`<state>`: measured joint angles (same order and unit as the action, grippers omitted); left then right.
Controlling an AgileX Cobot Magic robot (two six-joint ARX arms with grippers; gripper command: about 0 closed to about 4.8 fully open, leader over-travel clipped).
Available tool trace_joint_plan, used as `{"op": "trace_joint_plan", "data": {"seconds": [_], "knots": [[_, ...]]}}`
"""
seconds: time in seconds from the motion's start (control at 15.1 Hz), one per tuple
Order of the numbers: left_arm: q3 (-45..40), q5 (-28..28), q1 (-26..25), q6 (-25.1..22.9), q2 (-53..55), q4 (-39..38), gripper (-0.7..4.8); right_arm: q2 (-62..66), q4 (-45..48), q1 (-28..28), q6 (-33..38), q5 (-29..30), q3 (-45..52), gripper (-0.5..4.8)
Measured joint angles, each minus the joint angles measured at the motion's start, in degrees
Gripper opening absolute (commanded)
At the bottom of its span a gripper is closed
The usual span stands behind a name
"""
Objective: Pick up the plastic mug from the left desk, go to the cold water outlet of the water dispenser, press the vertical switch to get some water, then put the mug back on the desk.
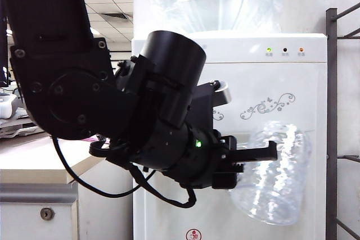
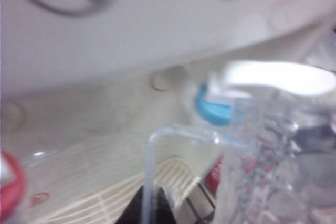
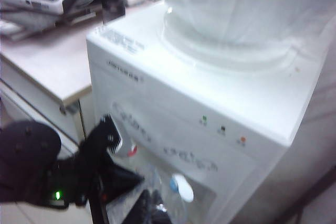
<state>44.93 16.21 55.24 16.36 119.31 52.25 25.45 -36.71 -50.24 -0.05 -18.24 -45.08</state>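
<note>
Clear dimpled plastic fills the space just ahead of the left gripper (image 1: 264,158): its jaws are clamped on the plastic mug (image 1: 275,170), holding it by the handle against the front of the water dispenser (image 1: 281,82).

The step in hand looks like the approach to the tap. In the left wrist view the cold water outlet (image 2: 214,106) with its blue collar sits just beyond the mug's rim, and the vertical switch (image 2: 278,77) lies right above it, close to the mug but, as far as the blur allows, not yet pushed.

Next, I judge, the mug must ease under the spout and its rim bear on that lever.

The left arm reaches across level from the left desk (image 1: 34,158), wrist turned so the mug hangs tilted.

The right gripper is seen only by its fingertips, at the bottom of the right wrist view; its wrist camera looks down on the dispenser from above.
</note>
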Motion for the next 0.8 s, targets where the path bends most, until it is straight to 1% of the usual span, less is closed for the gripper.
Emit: {"op": "trace_joint_plan", "data": {"seconds": [0.33,0.6,0.73,0.8], "knots": [[-0.2,0.5,0.0,0.0,1.6,1.1,-0.05,0.0,-6.5,0.0,0.0,0.0,0.0,-0.01],[-0.3,1.0,-0.9,0.0,2.6,1.1,-0.06,0.0,-7.4,0.0,0.0,0.0,0.0,-0.01],[-0.3,0.5,-2.1,0.0,3.2,0.5,-0.06,0.0,-7.4,0.0,0.0,0.0,0.0,-0.01],[-0.3,1.2,-2.6,0.0,4.0,0.7,-0.06,0.0,-7.4,0.0,0.0,0.0,0.0,-0.01]]}}
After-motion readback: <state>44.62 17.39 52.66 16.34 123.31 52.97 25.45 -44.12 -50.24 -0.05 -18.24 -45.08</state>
